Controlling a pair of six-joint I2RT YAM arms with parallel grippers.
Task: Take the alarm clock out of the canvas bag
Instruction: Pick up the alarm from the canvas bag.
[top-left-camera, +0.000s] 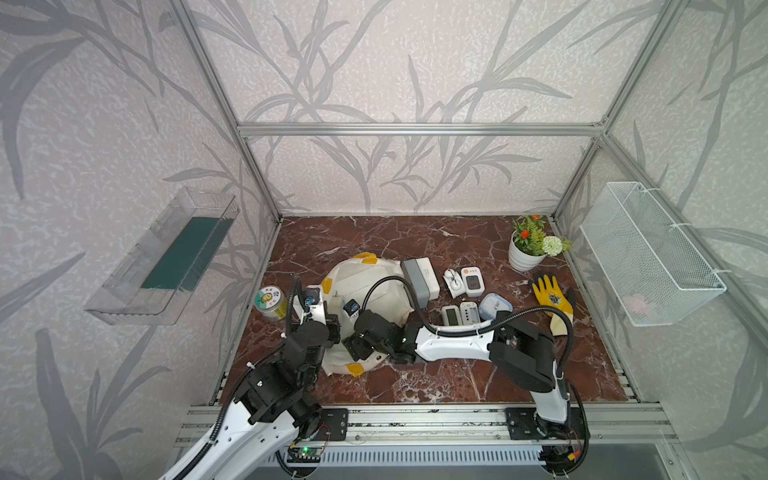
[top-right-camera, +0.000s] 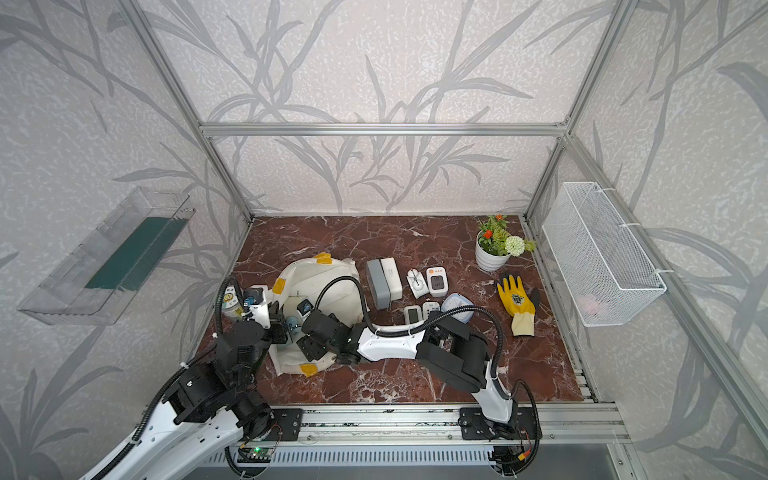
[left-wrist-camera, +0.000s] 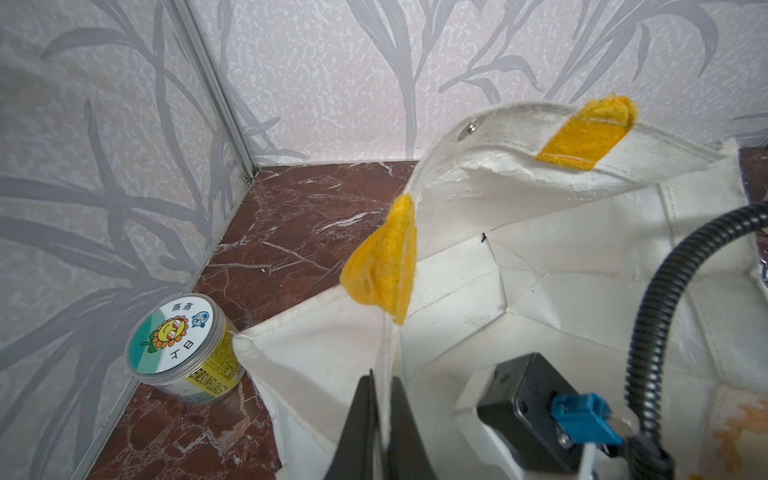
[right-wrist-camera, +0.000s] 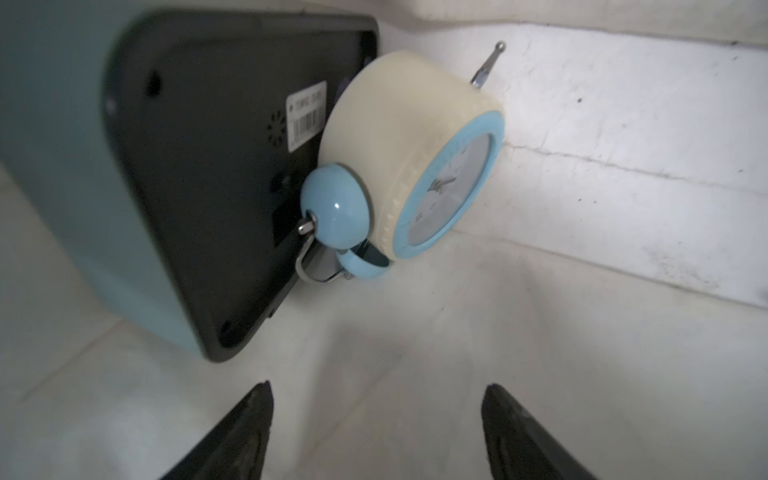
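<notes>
Red-brown marble tabletop (top-left-camera: 415, 374) inside an aluminium frame, leaf-print walls all round. Nearest, both arms reaching into the canvas bag (top-left-camera: 365, 270), slumped open-mouthed left of centre. Left gripper (left-wrist-camera: 382, 376) pinched tight on the bag's rim, cream fabric squeezed between the fingers, near a yellow handle patch. Right gripper (right-wrist-camera: 378, 390) deep inside the bag, spread wide and empty. Just ahead of it, on the bag's inner floor: alarm clock (right-wrist-camera: 415, 158), cream body, light-blue bezel and twin bells, tipped on its side against the dark back of a teal device (right-wrist-camera: 187, 187) bearing a barcode sticker. Just beside the bag, toward the left wall: sunflower-label can (left-wrist-camera: 178, 345). Right of the bag: grey-and-white box (top-left-camera: 420, 280), then several small digital clocks (top-left-camera: 472, 280) clustered together. Beyond those, yellow work glove (top-left-camera: 550, 297) flat on the marble, and white pot of artificial flowers (top-left-camera: 525, 249) in the far right corner. On the right wall, wire basket (top-left-camera: 648, 249); on the left wall, clear tray (top-left-camera: 166, 257).
</notes>
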